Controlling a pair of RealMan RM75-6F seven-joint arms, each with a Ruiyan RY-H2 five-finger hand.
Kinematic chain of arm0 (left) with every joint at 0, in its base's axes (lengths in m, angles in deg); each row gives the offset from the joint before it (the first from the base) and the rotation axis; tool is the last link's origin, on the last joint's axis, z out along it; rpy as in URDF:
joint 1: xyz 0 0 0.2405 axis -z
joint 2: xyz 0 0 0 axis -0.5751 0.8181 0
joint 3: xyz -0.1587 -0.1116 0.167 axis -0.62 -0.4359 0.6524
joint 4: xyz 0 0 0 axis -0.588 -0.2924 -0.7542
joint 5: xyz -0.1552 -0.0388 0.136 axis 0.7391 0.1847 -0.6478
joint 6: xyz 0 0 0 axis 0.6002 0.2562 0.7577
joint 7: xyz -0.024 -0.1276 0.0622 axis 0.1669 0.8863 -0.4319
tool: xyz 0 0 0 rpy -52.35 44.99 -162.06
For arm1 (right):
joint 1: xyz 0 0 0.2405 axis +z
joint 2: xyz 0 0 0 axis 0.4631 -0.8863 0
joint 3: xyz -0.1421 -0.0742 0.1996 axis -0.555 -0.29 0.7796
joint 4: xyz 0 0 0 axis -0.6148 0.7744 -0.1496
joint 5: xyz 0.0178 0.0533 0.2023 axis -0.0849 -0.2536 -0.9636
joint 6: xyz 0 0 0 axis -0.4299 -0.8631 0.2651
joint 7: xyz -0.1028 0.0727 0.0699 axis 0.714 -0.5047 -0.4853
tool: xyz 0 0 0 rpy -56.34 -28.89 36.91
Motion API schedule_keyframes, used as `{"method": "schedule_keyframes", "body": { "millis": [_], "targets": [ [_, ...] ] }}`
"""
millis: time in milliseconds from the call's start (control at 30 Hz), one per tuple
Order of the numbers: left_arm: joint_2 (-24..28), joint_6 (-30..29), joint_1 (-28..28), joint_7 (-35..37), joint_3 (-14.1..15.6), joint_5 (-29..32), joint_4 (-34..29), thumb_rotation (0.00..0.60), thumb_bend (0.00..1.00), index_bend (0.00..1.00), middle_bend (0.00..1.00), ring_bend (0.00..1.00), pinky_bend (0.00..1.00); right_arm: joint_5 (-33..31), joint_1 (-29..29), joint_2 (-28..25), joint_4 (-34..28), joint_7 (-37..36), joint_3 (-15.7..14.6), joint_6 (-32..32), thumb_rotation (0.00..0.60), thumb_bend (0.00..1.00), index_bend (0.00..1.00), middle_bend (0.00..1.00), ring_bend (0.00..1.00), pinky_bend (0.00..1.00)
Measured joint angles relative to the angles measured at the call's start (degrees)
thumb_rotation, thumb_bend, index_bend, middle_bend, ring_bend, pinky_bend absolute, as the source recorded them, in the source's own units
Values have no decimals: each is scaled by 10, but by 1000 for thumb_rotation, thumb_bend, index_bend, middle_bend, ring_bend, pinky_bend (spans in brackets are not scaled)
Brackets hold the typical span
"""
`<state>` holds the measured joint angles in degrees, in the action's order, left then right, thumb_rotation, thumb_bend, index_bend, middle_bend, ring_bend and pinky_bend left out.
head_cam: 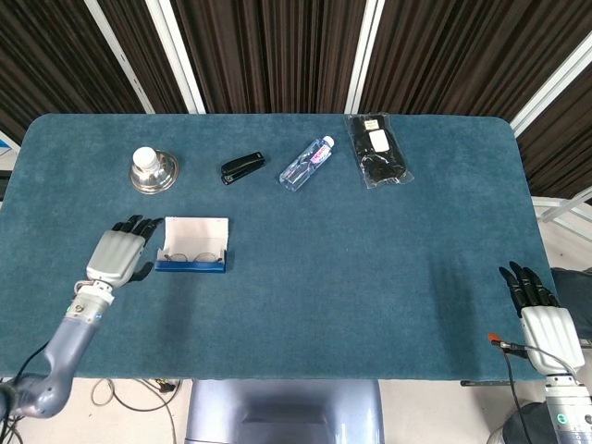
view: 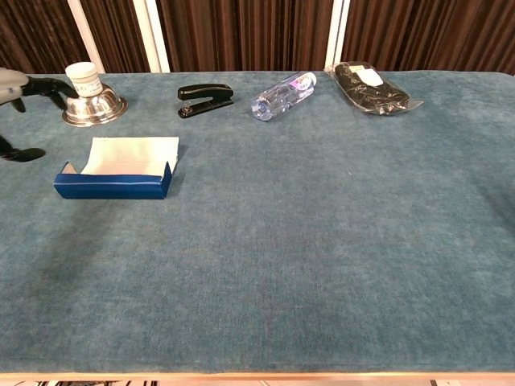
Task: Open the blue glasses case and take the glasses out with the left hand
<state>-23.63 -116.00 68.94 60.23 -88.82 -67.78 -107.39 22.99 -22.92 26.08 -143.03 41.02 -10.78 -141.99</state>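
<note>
No brand name or printed text is legible in either view. The plastic bottle (head_cam: 306, 163) carries a pale label with a pink patch, and the black packet (head_cam: 376, 150) carries a white label; the writing on both is too small to read.

Item count on the bench (head_cam: 370, 277): one blue glasses case (head_cam: 192, 252), one pair of glasses (head_cam: 196, 258), one black stapler (head_cam: 242, 167), one plastic bottle, one black packet in clear wrap, one upturned metal bowl (head_cam: 153, 174) with one white-capped jar (head_cam: 144, 159) standing on it.

The blue glasses case lies in the left-centre of the head view, lid folded back flat toward the far edge, pale lining exposed. The glasses lie inside the case tray; in the chest view the case wall (view: 112, 185) hides them.

The left robot hand (head_cam: 117, 256) is just beside the left end of the case, not touching it. Its fingers are spread and hold nothing. In the chest view dark fingers and a bit of the grey hand show at the left frame edge.

The right robot hand (head_cam: 542, 317) sits at the lower right of the head view, near the bench's right edge, fingers extended and slightly apart, holding nothing.

The bowl, stapler, bottle and packet lie in a row across the upper part of the frame, well apart from the case.
</note>
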Motion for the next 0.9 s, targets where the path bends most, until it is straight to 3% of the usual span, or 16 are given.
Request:
{"method": "schedule_keyframes", "body": {
  "millis": [133,300,567,900],
  "targets": [
    [10,-14,-13,23,18,-57,7,600,303,120,670,598,696,0,0,1,0,0,0,0,600,109,0,0,0,232],
    [22,4,-16,42,32,-73,15,600,304,121,804,723,795,0,-1,0,0,0,0,0,600,110,0,0,0,232],
    [19,66,0,14,34,-20,21,600,304,120,833,753,824,-2,0,-1,-1,-2,0,2,600,110,0,0,0,232],
    [7,93,16,-26,37,21,18,600,304,134,833,750,824,-3,1,-2,-2,-3,1,4,600,110,0,0,0,232]
  ]
}}
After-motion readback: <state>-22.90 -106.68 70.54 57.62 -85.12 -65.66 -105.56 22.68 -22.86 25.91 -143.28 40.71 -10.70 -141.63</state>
